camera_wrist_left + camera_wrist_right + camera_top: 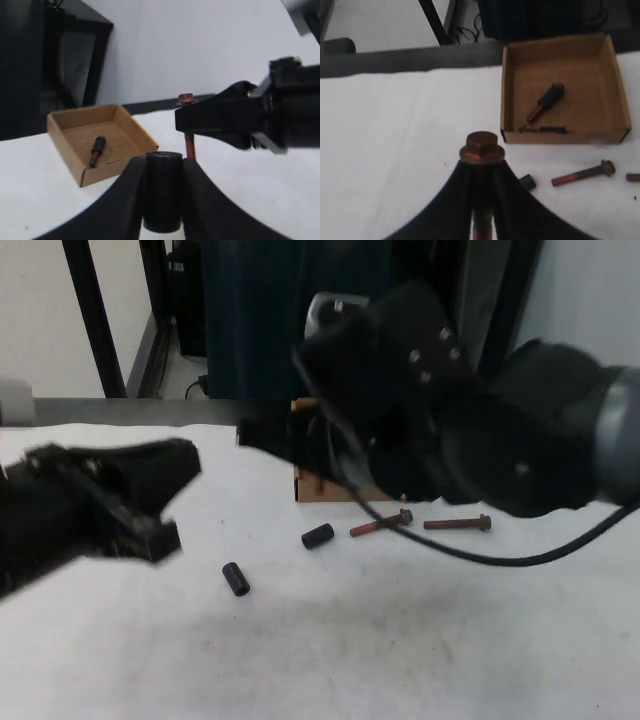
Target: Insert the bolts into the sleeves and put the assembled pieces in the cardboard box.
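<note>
My left gripper (162, 167) is shut on a black sleeve (162, 195), held upright between its fingers. My right gripper (481, 175) is shut on a copper-coloured bolt (481, 149) with its hex head up. In the left wrist view that bolt (189, 145) hangs just behind the sleeve, pinched by the right gripper (189, 122). The cardboard box (560, 136) holds two assembled bolts and sleeves (546, 102). In the high view the left arm (100, 505) is at the left, and the right arm (440, 430) hides most of the box (315, 488).
Two loose black sleeves (317, 536) (236, 578) and two loose bolts (380, 524) (457, 524) lie on the white bench in front of the box. A black frame and a dark cabinet stand behind the bench's far edge.
</note>
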